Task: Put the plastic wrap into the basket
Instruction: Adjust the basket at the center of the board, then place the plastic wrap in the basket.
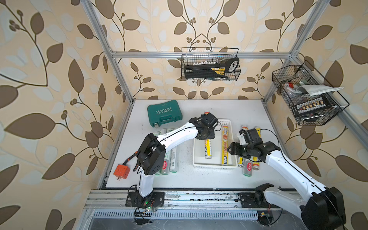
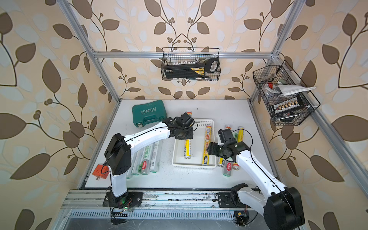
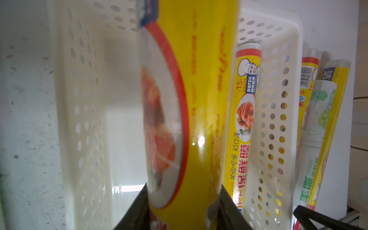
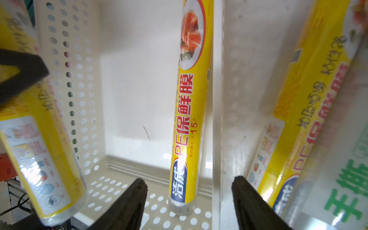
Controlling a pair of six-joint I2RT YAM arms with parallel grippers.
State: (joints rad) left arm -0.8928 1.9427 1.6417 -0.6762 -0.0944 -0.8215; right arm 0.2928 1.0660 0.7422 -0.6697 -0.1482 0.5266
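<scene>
Top view — two rolls (image 1: 225, 145) (image 1: 208, 148) over one basket (image 1: 211, 166)

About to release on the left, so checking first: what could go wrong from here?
The left gripper grips the held roll above the basket. Its far end seems to reach past the far rim, so it may land propped there.
The open right gripper hangs over the basket's right wall, near the laid roll, and could knock it.

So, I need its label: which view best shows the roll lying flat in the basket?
Right wrist view: the roll shows nearly whole, print sharp. Left wrist view has it partly hidden; both top views, small.
</scene>
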